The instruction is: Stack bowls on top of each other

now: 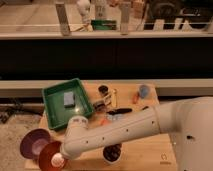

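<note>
The purple bowl [34,142] is at the front left corner of the wooden table [150,147], reaching past its left edge. The orange-red bowl [49,156], darker inside, is just right of and in front of it, and their rims overlap in the view. My gripper [58,160] is at the end of the white arm that reaches in from the right. It is over the right side of the orange-red bowl. I cannot tell whether it touches or holds the bowl.
A small white bowl of dark fruit [112,152] stands beside my arm near the front edge. A green tray [56,111] with a grey sponge [68,98] sits at the back left. A dark cup [103,90], utensils [112,102] and a blue cup [144,91] lie at the back.
</note>
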Motion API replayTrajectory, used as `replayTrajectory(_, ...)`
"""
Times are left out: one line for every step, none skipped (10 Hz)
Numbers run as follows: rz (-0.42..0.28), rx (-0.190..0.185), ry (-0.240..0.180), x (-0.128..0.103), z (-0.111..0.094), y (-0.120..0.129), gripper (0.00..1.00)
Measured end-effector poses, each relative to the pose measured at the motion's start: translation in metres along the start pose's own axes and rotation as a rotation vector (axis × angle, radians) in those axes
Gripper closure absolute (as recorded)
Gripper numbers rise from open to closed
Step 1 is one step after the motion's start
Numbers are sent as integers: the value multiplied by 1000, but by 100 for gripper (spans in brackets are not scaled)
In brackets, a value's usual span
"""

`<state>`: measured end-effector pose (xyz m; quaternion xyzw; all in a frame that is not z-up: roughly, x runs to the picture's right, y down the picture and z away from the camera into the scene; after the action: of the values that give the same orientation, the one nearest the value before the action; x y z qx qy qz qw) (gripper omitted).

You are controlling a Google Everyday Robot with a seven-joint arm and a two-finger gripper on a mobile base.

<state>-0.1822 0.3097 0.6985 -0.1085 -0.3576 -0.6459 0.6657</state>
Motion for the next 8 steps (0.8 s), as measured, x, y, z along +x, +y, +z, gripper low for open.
replayTrajectory(0,2,1,0,0,0,71)
replayTrajectory(-2,2,4,1,-1,0,76)
replayTrajectory(-6,-4,10,1,-5,-1,86)
replayTrajectory(-8,-12,11,1,-10,-3,93)
replayTrajectory(-21,-26,18,5,-18,-6,99)
replayTrajectory(-32,-36,20,8,-24,-10,100)
replayTrajectory(-46,-50,22,12,-30,-14,100)
replayTrajectory(-56,-59,23,16,-36,-17,100)
